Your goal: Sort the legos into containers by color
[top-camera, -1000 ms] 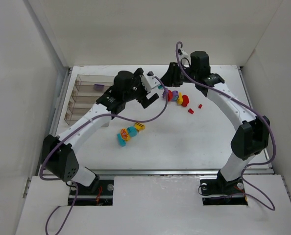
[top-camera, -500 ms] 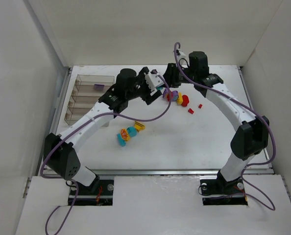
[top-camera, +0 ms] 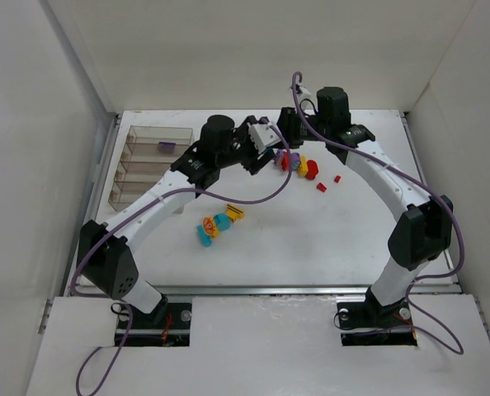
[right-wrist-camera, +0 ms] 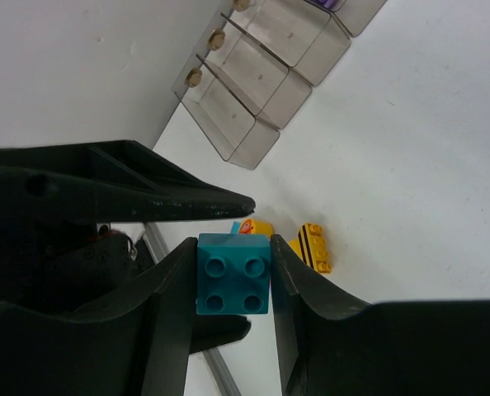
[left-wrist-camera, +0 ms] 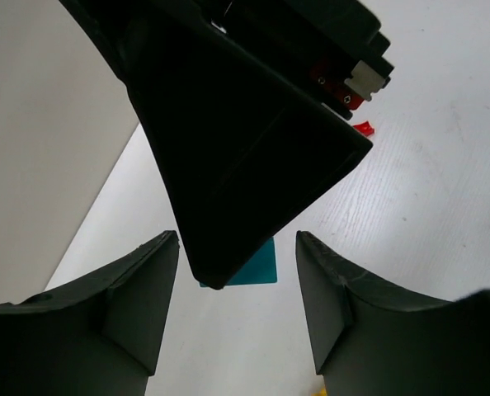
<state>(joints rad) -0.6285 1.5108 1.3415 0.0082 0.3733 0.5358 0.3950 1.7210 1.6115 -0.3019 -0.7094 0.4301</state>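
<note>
My right gripper (right-wrist-camera: 233,242) is shut on a teal four-stud lego (right-wrist-camera: 233,274), held above the table at the back centre. My left gripper (left-wrist-camera: 237,239) is open and faces it. Its two fingers (left-wrist-camera: 142,309) stand on either side of the teal lego (left-wrist-camera: 257,266), and I see no contact. The grippers meet in the top view, left (top-camera: 266,147) and right (top-camera: 281,139). A red, purple and yellow cluster (top-camera: 299,165) lies just right of them. A cyan, yellow and orange cluster (top-camera: 214,227) lies mid-table. The smoky clear containers (top-camera: 150,165) stand at the far left.
A purple brick (top-camera: 166,147) lies in one back compartment of the tray. Two small red bricks (top-camera: 321,187) lie right of the red cluster. A yellow striped brick (right-wrist-camera: 315,247) lies beside the mid-table cluster. White walls close in the table on three sides.
My left gripper has moved right, up to the right gripper, and its jaws have narrowed round the teal lego. The right arm has hardly moved.
</note>
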